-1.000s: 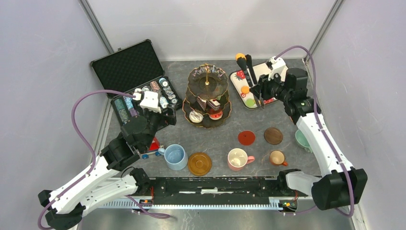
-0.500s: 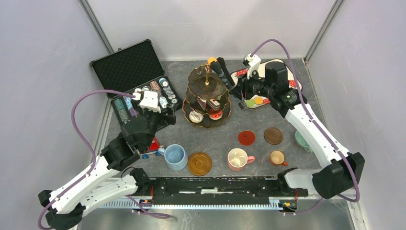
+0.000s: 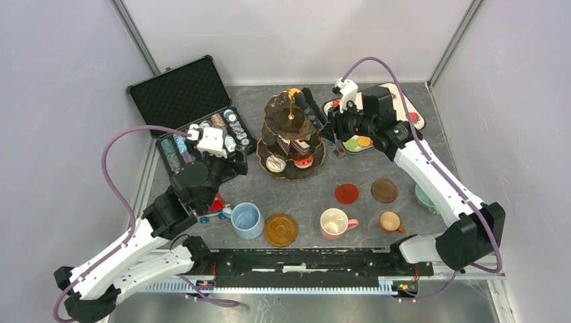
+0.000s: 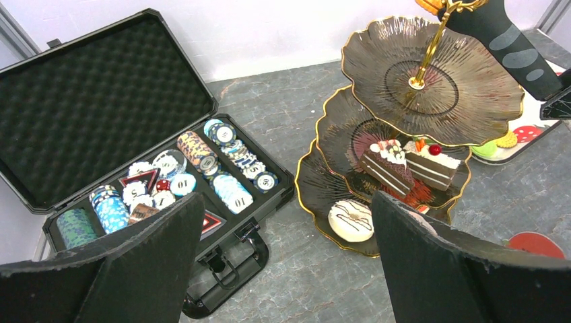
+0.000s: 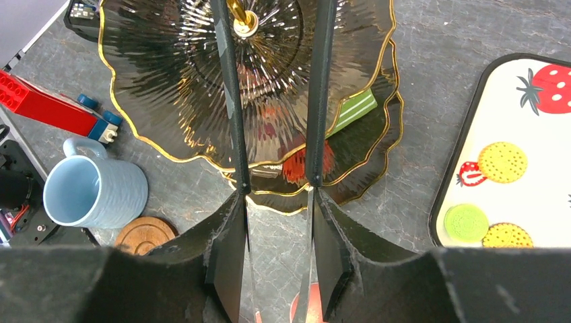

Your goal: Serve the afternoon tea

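The right wrist view cuts off the fingertips of the right pincer (image 3: 299, 95), so its grip shows only from above: clamped on black tongs that hold a small orange macaron (image 3: 294, 91) over the top tier of the glossy, ribbed, gold-rimmed stand (image 4: 471, 101), mid-back on the grey stone-look counter (image 3: 303, 195). The left pincer (image 4: 286, 202) gapes wide and empty near the counter's left edge. Pale walls surround the counter.

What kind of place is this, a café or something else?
Probably a robot test booth, not a café: plain walls box in one table, a left arm and right arm are mounted at its near edge, and a tiered stand holds toy cakes beside a poker chip case.
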Controlling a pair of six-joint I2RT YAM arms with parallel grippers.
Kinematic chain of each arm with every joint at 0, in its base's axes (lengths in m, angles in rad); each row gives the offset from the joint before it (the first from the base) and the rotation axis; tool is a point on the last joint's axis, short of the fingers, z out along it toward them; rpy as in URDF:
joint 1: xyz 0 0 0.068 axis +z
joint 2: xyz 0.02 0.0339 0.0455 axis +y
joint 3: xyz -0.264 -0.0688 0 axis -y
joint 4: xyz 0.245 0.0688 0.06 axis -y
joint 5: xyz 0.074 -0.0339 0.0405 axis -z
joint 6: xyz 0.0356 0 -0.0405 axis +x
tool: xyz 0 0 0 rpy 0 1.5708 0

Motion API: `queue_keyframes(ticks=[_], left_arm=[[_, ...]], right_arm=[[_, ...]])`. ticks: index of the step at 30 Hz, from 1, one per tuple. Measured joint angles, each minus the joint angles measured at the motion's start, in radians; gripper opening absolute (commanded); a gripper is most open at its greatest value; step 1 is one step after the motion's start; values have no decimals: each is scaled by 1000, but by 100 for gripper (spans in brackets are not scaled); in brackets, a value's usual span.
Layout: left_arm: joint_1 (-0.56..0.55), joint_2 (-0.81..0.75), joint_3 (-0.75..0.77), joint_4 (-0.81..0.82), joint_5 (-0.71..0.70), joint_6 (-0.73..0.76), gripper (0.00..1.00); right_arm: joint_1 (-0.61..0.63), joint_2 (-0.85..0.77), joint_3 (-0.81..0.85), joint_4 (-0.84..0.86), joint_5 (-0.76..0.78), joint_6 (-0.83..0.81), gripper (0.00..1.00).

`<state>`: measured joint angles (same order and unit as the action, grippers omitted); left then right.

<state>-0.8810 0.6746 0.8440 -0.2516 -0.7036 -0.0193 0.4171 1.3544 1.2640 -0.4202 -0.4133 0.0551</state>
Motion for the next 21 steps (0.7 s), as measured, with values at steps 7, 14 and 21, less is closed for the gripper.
queue_keyframes(ticks=[7, 14, 21], left_arm=[[2, 1, 0, 0, 0, 0, 99], [5, -1, 0, 0, 0, 0, 99], [5, -2, 0, 0, 0, 0, 99]], right_arm=[[9, 22, 37, -16, 16, -11, 51], [16, 22, 38, -17, 32, -18, 50], [21, 10, 42, -24, 94, -18, 42]])
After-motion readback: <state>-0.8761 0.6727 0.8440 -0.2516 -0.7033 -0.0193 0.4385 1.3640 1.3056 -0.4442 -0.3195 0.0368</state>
